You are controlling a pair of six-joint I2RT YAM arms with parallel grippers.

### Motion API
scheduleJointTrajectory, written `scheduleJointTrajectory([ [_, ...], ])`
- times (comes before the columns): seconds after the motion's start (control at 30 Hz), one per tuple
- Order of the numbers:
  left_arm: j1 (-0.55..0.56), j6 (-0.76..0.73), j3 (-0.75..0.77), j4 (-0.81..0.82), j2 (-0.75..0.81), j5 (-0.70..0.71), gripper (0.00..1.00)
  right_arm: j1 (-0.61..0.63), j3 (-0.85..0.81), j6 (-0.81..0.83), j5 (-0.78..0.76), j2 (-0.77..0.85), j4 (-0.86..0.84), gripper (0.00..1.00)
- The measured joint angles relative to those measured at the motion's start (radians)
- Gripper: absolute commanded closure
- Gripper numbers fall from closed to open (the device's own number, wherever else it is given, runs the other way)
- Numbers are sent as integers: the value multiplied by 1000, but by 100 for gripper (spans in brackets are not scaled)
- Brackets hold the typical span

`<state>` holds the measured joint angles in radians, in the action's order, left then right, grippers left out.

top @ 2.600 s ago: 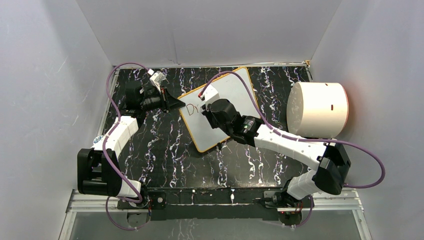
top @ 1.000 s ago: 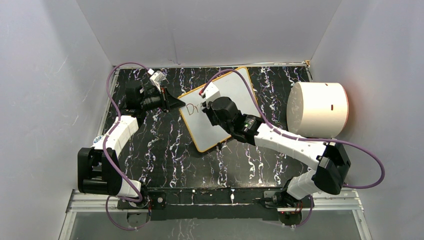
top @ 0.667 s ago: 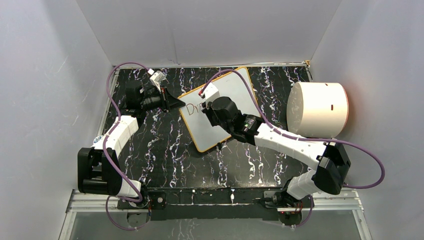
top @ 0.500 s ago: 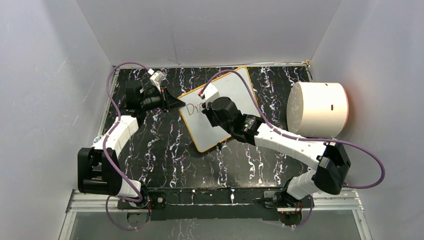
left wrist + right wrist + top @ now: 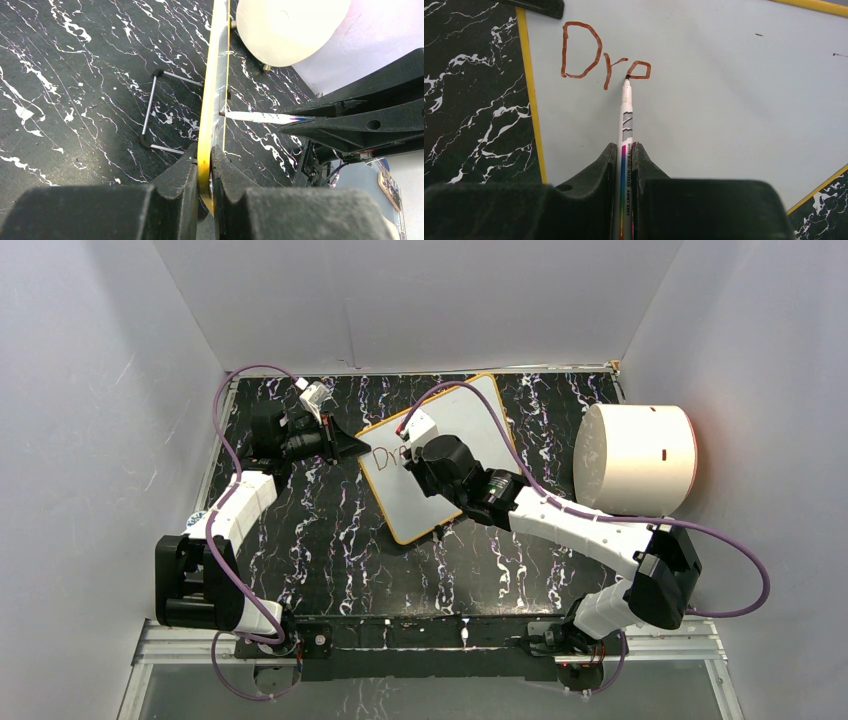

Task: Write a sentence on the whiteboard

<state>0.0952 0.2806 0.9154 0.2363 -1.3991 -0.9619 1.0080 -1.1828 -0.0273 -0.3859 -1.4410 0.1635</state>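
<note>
The whiteboard, white with a yellow rim, lies tilted on the black marbled table; its face fills the right wrist view. Brown letters "Dro" stand near its top left corner. My left gripper is shut on the board's yellow edge, seen edge-on between the jaws. My right gripper is shut on a white whiteboard marker. The marker's tip touches the board at the left side of the "o". In the top view the right gripper sits over the writing.
A big white cylinder stands at the right of the table, close to the board's right edge; it also shows in the left wrist view. A thin metal wire stand lies on the table by the board's edge.
The writing grew from "Dr" to "Dro". My right gripper with the marker is in about the same place as before. The left gripper and the board stayed still.
</note>
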Motion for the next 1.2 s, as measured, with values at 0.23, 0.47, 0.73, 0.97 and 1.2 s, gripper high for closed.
scheduleJointTrajectory([
  [0.23,0,0,0,0,0,0,100,0,0,0,0,1,18,100],
  [0.47,0,0,0,0,0,0,100,0,0,0,-1,2,21,100],
  [0.73,0,0,0,0,0,-3,100,0,0,0,-1,7,34,100],
  [0.97,0,0,1,0,0,-4,100,0,0,0,-8,8,58,100],
  [1.2,0,0,1,0,0,-3,100,0,1,0,-36,8,58,100],
])
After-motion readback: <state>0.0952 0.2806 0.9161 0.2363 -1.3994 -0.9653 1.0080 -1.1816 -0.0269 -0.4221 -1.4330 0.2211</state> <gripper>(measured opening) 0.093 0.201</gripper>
